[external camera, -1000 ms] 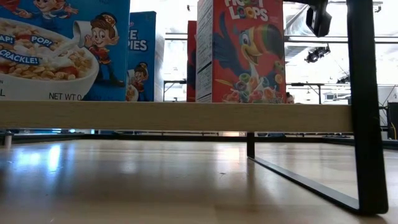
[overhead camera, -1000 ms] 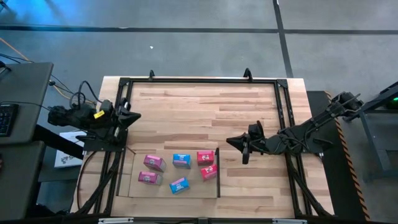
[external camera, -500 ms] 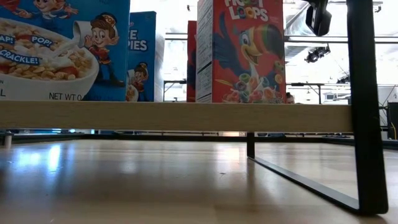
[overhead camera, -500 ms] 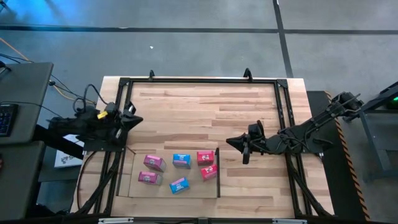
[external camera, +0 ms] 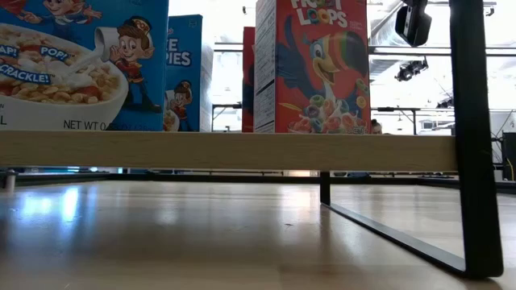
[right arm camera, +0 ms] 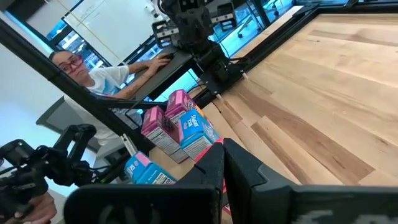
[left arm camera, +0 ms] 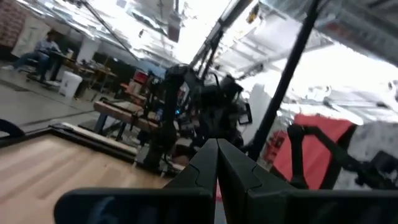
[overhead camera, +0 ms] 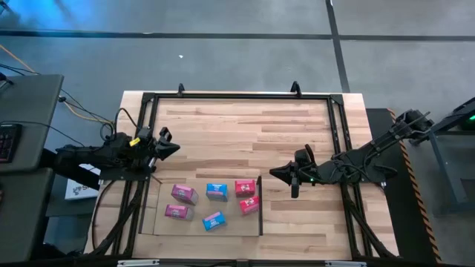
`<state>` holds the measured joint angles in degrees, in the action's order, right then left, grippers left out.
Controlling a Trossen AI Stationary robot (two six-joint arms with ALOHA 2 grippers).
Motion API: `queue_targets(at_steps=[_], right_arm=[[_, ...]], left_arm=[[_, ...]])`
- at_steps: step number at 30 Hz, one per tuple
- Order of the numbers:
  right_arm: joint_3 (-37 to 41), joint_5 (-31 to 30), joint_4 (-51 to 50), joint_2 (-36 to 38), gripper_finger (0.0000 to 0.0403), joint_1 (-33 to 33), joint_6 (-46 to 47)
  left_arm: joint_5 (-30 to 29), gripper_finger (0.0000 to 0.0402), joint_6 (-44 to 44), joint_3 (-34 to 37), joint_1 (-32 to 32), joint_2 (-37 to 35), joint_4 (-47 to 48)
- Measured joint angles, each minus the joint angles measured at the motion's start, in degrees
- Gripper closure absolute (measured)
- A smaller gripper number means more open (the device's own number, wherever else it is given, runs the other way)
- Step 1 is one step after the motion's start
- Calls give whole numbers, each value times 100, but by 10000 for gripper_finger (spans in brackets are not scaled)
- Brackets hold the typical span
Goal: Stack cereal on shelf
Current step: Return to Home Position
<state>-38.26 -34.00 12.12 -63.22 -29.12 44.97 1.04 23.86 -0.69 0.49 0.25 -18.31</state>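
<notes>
Count: all six cereal boxes [overhead camera: 217,191] sit on the shelf [overhead camera: 234,224], at the near-left part of the surface [overhead camera: 245,126]. Two pink at left, two blue in the middle, two red at right. No box shows elsewhere on the surface.

Your stacking looks done. Judged left to do: park both arms.

Left claw [overhead camera: 174,148]: closed, empty, over the surface's left side, just beyond the shelf's far-left corner.
Right claw [overhead camera: 274,172]: closed, empty, just right of the shelf.

Writing, low view: red box [external camera: 314,68] reads "LOOPS". Big blue box [external camera: 72,64] reads "POP!", "CRACKLE!", "NET WT". Second blue box [external camera: 184,76] shows only "PIES".
</notes>
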Motion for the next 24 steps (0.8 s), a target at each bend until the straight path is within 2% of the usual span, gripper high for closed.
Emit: queue_targets(at_steps=[3,7,15,21,24], right_arm=[[0,90,-23,0,403,0,-49],[0,555,-95,0,403,-2,-17],[34,1175,-362,108,403,-175,-344],[653,1158,-667,1009,403,-617,-751],[1280,802,-537,1779,403,-1019,-785]], left_arm=[[392,401,-95,2,97,5,197],[759,401,-90,2,141,6,776],[745,401,144,2,139,4,1460],[723,401,155,2,138,66,1620],[723,401,155,2,138,66,1619]])
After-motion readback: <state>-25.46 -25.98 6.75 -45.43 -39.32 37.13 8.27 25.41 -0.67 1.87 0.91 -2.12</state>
